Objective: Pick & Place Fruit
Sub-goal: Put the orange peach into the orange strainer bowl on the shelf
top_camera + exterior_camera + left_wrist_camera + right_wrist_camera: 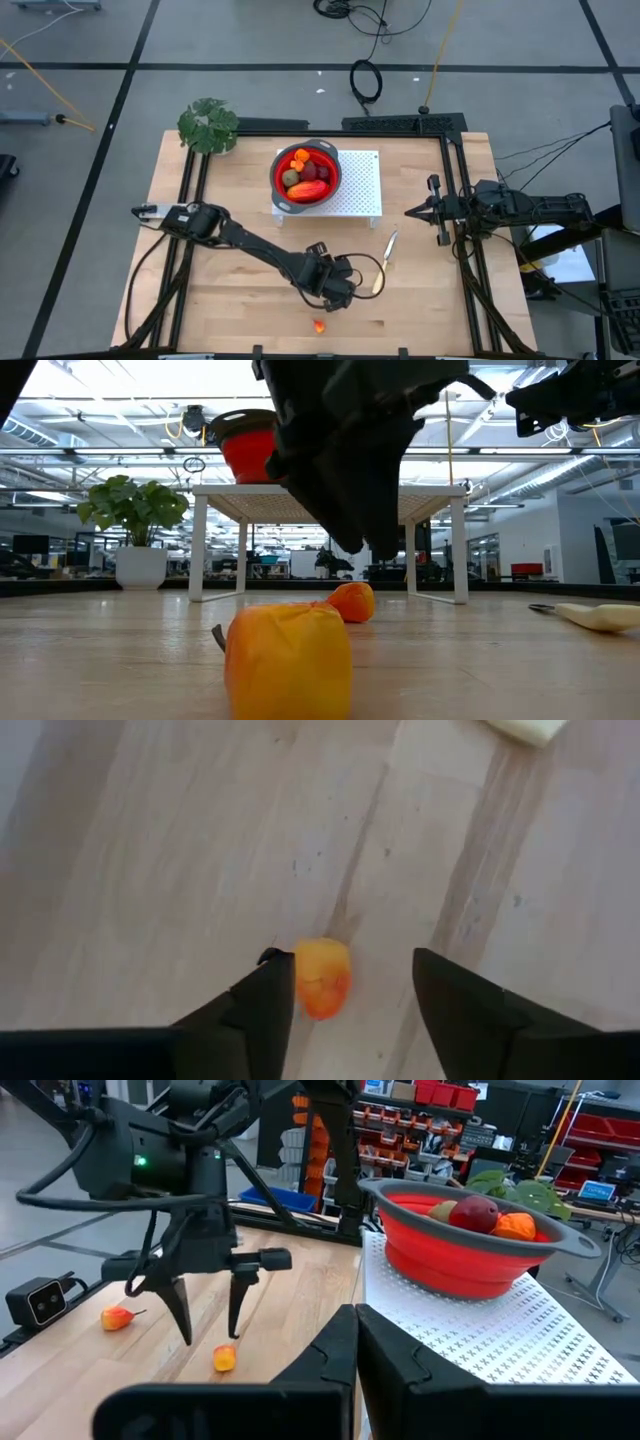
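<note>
Left gripper (208, 1325) hangs with fingers apart above a tiny orange fruit (225, 1358) lying on the table (240, 300), well clear of the red bowl (306, 172); right gripper (412, 211), fingers together, waits beside the bowl's white stand (355, 190).

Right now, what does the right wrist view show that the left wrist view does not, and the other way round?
Only the right wrist view: the red bowl holding fruit on the white perforated stand, a second small orange piece farther off on the table, and the whole left gripper seen from the side.
Only the left wrist view: a corner of the pale knife handle.
Both: one small orange piece lying on the wood under the left gripper's open fingers.
</note>
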{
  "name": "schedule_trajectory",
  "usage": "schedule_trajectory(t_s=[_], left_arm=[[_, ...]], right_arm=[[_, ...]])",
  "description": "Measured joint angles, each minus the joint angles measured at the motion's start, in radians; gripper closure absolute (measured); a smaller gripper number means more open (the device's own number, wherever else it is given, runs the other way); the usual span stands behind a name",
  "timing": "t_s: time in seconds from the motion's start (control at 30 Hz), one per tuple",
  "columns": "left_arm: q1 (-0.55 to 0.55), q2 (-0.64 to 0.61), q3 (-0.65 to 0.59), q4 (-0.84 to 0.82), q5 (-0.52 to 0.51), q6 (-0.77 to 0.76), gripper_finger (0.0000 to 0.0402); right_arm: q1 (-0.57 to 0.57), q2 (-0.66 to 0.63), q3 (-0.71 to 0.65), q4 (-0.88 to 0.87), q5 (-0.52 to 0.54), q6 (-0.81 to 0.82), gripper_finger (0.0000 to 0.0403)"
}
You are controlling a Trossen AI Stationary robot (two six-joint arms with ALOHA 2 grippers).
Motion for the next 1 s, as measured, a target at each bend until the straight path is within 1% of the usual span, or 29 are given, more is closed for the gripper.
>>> schedule_trajectory(t_s=[0.13,0.27,0.4,0.57,0.87,1.0], left_arm=[[-0.001,0.019,0.000,0.009,0.002,0.015,0.0184],[0.002,0.029,0.000,-0.002,-0.024,0.008,0.0183],[0.005,0.044,0.001,-0.001,-0.024,0.012,0.0183],[0.008,0.070,0.000,-0.006,0.002,0.013,0.0183],[0.012,0.089,0.001,-0.013,0.001,0.014,0.0183],[0.013,0.089,0.002,-0.034,0.034,0.009,0.0183]], right_arm=[[0.000,0.000,0.000,-0.005,0.000,0.000,0.0403],[0.000,0.000,0.000,-0.009,0.000,0.000,0.0403],[0.000,0.000,0.000,-0.010,0.000,0.000,0.0403],[0.000,0.000,0.000,-0.013,0.000,0.000,0.0403],[0.000,0.000,0.000,-0.021,0.000,0.001,0.0403],[0.000,0.000,0.000,-0.021,0.000,0.001,0.0403]])
